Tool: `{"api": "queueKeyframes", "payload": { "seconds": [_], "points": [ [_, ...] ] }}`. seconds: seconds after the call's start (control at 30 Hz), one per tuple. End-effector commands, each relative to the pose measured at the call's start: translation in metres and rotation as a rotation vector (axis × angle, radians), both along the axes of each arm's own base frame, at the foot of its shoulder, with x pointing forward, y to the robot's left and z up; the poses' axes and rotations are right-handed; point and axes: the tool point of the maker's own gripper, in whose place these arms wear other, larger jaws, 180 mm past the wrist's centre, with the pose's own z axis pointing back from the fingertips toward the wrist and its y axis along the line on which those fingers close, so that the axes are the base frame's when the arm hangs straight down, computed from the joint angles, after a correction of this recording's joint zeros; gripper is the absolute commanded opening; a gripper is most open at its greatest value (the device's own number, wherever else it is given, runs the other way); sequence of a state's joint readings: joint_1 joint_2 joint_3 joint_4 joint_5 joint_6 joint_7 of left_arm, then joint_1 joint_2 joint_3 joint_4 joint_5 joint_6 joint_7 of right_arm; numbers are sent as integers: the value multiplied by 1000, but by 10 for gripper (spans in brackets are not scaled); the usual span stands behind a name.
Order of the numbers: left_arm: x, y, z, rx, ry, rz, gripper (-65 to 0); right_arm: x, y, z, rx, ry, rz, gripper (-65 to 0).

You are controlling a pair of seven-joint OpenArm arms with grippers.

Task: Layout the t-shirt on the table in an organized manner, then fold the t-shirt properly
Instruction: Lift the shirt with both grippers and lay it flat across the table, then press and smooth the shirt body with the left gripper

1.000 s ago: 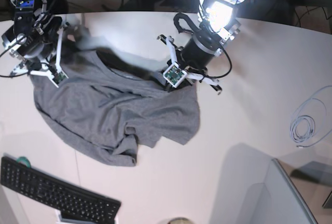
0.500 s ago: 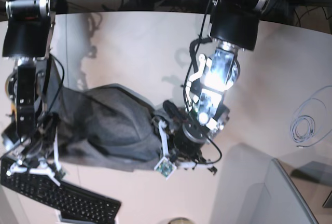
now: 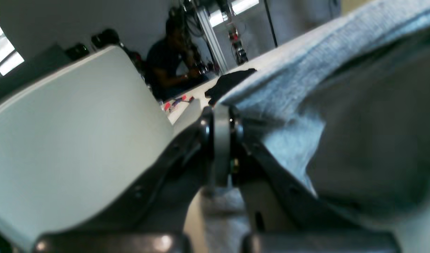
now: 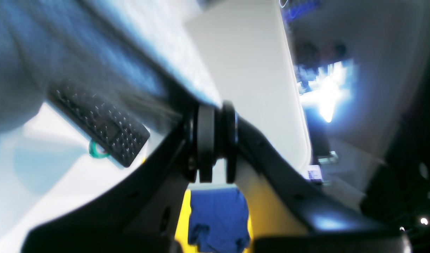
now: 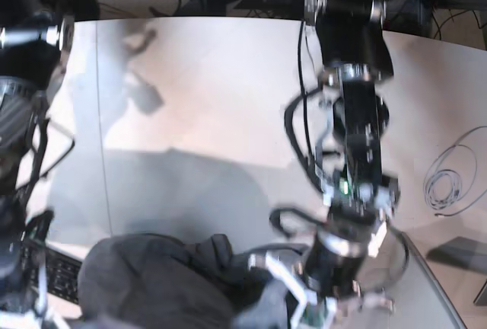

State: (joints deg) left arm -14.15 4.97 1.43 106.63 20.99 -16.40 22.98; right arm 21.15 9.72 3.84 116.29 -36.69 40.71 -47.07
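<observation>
**Grey t-shirt held up above the table, pinched by both claws**

The large smooth white table (image 5: 213,93) is seen largely bare across its far part. The heather-grey knit t-shirt (image 5: 160,279) is lifted in the air, stretched between the two arms. The black keyboard (image 4: 98,123) is partly hidden by the cloth at the right arm's side. A coiled pale cable (image 5: 449,180) is seen on the table, well apart. The left gripper (image 3: 220,147) is pressed closed with grey fabric caught at its tips. The right gripper (image 4: 209,140) is likewise clamped closed on the shirt's edge.
</observation>
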Motion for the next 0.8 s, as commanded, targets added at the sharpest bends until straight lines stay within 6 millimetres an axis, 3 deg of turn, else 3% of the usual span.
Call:
{"api": "queueKeyframes", "payload": {
  "seconds": [0.0,0.13,0.23,0.3,0.4,0.5,0.63,0.7,0.77],
  "points": [
    [-11,6,-10,19,17,33,-650,-13,-19,-18,-38,58,-87,-620],
    [-75,4,-109,110,257,-23,-650,-61,-4,-127,42,334,-54,-620],
    [-122,-1,-168,120,433,-55,-650,-104,3,-192,128,510,-59,-620],
    [-154,-2,-201,118,539,-67,-650,-132,8,-235,176,640,-63,-618],
    [-184,-5,-235,128,649,-86,-650,-163,15,-288,227,807,-80,-615],
    [-202,-16,-252,134,711,-120,-650,-179,7,-308,277,860,-131,-615],
    [-224,-33,-261,127,756,-167,-650,-186,-7,-310,306,851,-186,-609],
    [-233,-33,-268,127,802,-161,-650,-188,-15,-309,310,846,-210,-554],
    [-240,-26,-277,155,870,-132,-650,-190,-23,-308,316,839,-236,-437]
  ]
}}
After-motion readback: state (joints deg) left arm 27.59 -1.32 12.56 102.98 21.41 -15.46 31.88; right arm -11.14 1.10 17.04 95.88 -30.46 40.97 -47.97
